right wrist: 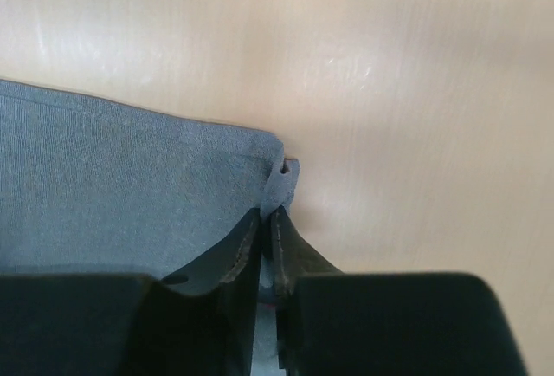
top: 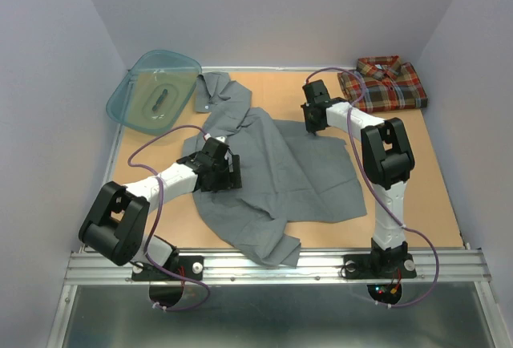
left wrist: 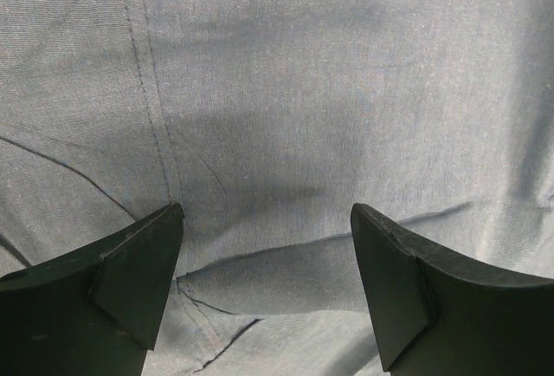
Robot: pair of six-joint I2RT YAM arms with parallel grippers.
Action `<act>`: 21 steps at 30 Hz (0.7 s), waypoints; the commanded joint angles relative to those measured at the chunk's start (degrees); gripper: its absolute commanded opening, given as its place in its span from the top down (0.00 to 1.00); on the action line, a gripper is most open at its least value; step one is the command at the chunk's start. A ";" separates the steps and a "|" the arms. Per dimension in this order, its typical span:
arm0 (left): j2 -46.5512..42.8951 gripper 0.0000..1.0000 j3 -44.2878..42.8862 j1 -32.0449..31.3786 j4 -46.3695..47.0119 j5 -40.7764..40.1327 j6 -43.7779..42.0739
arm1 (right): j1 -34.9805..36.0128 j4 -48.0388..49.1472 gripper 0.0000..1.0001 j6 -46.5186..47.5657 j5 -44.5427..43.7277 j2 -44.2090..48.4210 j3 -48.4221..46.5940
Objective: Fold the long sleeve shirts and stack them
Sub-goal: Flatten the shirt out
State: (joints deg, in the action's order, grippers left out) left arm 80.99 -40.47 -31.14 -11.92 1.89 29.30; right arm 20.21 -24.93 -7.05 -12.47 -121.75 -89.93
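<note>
1 plain grey cloth shirt (top: 280, 167) mid-counter: right gripper (right wrist: 270, 211) clamped on its corner, left gripper (left wrist: 268, 220) fingers apart; folded red plaid cloth shirt (top: 383, 83) far-right corner.

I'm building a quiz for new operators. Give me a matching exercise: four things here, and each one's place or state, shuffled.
1 plaid shirt
2 basin
3 left gripper
4 right gripper

A open above the grey shirt
B folded, far right corner
C shut on the shirt's corner
D far left corner

Pairs: 1-B, 2-D, 3-A, 4-C
</note>
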 commanded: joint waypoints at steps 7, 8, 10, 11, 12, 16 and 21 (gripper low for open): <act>-0.39 0.10 3.90 -0.42 -4.69 5.31 -1.88 | -5.08 -0.38 0.88 5.98 -7.92 -2.43 -12.97; -0.74 0.10 3.99 -0.42 -4.86 5.58 -2.05 | -5.52 -0.30 0.89 6.26 -8.27 -2.52 -13.86; -1.36 0.10 4.17 -0.42 -5.56 6.02 -2.40 | -6.32 -0.30 0.88 6.52 -9.15 -3.22 -15.70; -1.71 0.10 4.08 -0.42 -5.83 6.11 -2.49 | -6.93 -0.38 0.87 6.52 -9.41 -3.40 -16.58; -2.41 0.10 4.17 -0.42 -6.27 6.11 -2.41 | -7.11 -0.30 0.85 8.17 -10.29 -3.58 -18.16; -3.38 0.10 3.47 -0.42 -7.32 6.28 -2.93 | -7.37 -0.30 0.79 9.33 -10.29 -4.28 -21.07; -5.05 0.09 2.50 -0.42 -9.17 6.72 -3.37 | -7.37 -0.30 0.58 8.02 -12.31 -2.18 -20.82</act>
State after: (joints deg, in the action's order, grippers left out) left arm 77.78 -38.83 -31.16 -15.18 7.31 26.98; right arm 12.38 -26.22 0.82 -22.26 -125.14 -108.44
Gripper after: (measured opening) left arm 0.904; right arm 0.390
